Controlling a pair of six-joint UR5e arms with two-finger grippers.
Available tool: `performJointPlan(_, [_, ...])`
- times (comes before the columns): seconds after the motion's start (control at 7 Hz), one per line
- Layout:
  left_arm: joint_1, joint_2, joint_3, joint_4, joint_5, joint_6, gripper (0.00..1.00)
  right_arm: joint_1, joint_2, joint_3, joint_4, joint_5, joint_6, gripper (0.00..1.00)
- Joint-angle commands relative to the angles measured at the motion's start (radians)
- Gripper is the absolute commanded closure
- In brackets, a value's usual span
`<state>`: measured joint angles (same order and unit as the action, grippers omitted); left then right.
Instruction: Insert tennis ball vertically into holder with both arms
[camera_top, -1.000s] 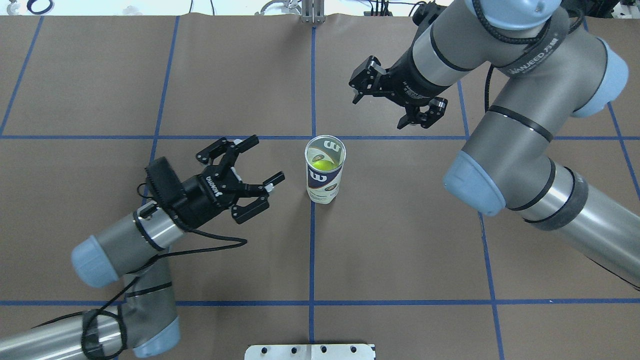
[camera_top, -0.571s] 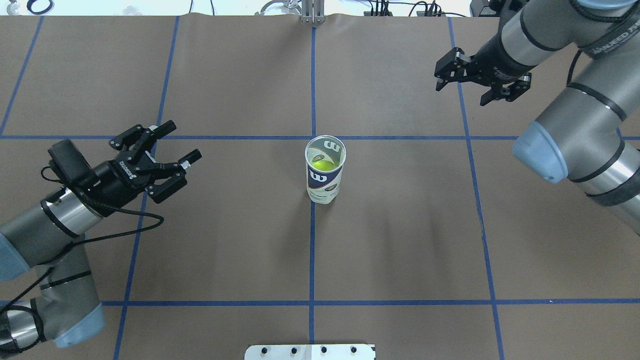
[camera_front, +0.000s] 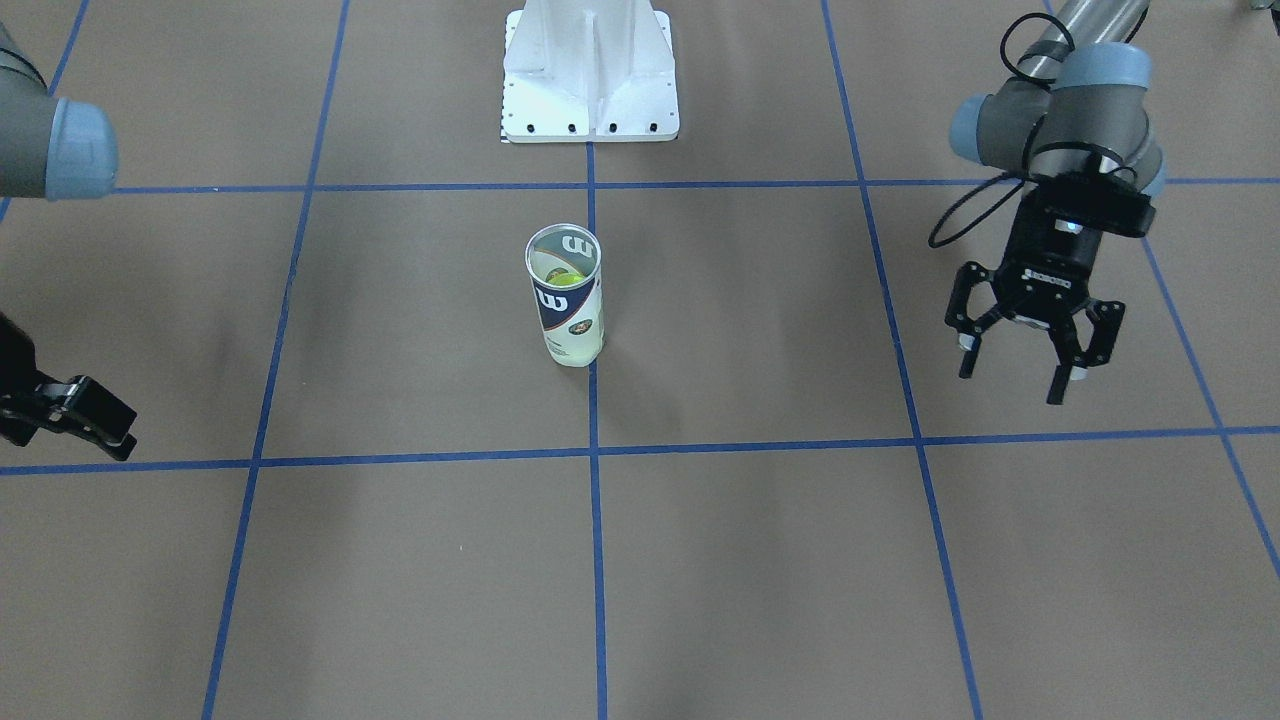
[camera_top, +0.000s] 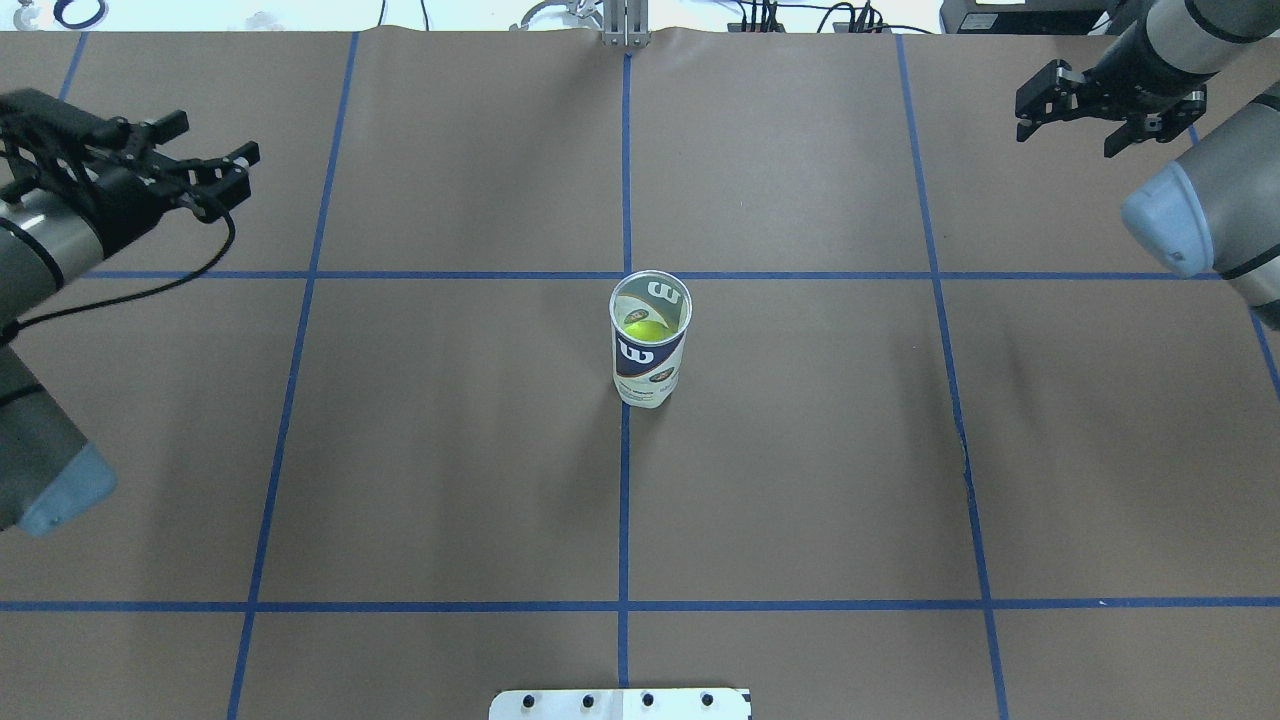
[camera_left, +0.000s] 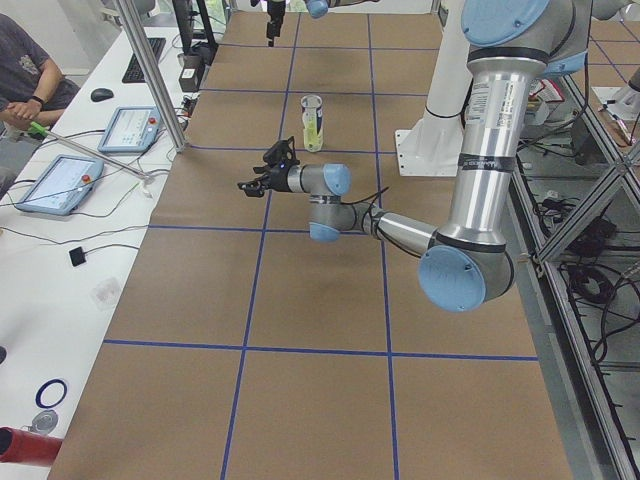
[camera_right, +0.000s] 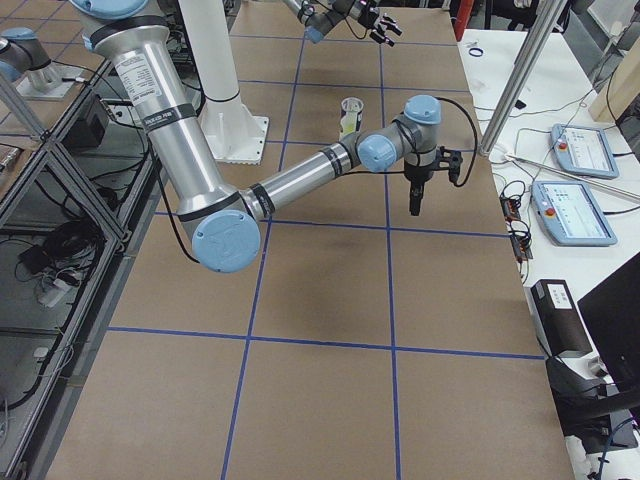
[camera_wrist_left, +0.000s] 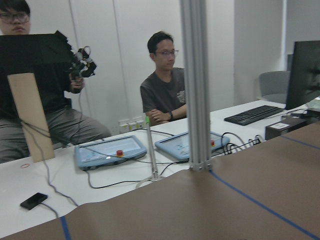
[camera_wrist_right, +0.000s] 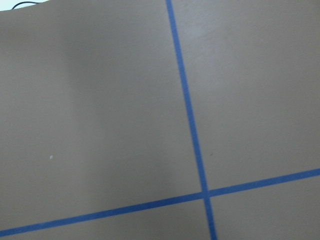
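Observation:
The holder (camera_top: 650, 345), a clear can with a navy and white label, stands upright at the table's centre, also seen in the front view (camera_front: 566, 300). A yellow-green tennis ball (camera_top: 645, 327) lies inside it, seen through the open top. My left gripper (camera_top: 215, 150) hangs open and empty far to the holder's left, fingers spread (camera_front: 1012, 380). My right gripper (camera_top: 1065, 138) is open and empty at the far right corner. In the front view only part of the right gripper (camera_front: 75, 415) shows at the edge. Neither wrist view shows the holder.
A white pedestal base (camera_front: 590, 85) stands on the robot's side of the table. Blue tape lines (camera_top: 624, 500) grid the brown surface. Beyond the far edge are an aluminium post (camera_wrist_left: 195, 85), control tablets (camera_wrist_left: 105, 152) and seated people (camera_wrist_left: 165, 85).
Both arms have swung outward from the holder: the left gripper to the far left, the right gripper to the far right corner. Both stayed open. Holder and ball have not moved.

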<state>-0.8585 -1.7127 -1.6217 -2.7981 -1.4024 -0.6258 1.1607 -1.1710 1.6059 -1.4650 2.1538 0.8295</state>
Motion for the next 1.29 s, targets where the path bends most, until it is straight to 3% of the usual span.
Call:
performJointPlan(0.0, [-0.225, -0.091, -0.003, 0.434, -0.319, -0.012, 0.08, 0.039, -0.053, -0.136, 0.173, 0.03, -0.072, 0.0])
performJointPlan(0.14, [-0.262, -0.157, -0.003, 0.653, -0.392, -0.014, 0.01, 0.084, -0.108, -0.135, 0.178, 0.087, -0.164, 0.0])
performJointPlan(0.29, [-0.28, -0.174, -0.003, 0.739, -0.447, -0.014, 0.01, 0.126, -0.154, -0.129, 0.178, 0.103, -0.256, 0.0])
performJointPlan(0.57, [-0.358, -0.156, 0.031, 0.744, -0.625, 0.0, 0.01, 0.155, -0.177, -0.135, 0.176, 0.109, -0.317, 0.0])
performJointPlan(0.71, [-0.396, -0.065, 0.058, 0.736, -0.723, 0.017, 0.01, 0.168, -0.18, -0.135, 0.176, 0.115, -0.323, 0.0])
performJointPlan(0.86, [-0.434, -0.039, 0.112, 0.727, -0.827, 0.047, 0.01, 0.183, -0.194, -0.133, 0.178, 0.142, -0.326, 0.0])
performJointPlan(1.14, [-0.499, -0.027, 0.193, 0.787, -0.921, 0.101, 0.01, 0.194, -0.205, -0.133, 0.176, 0.141, -0.34, 0.0])
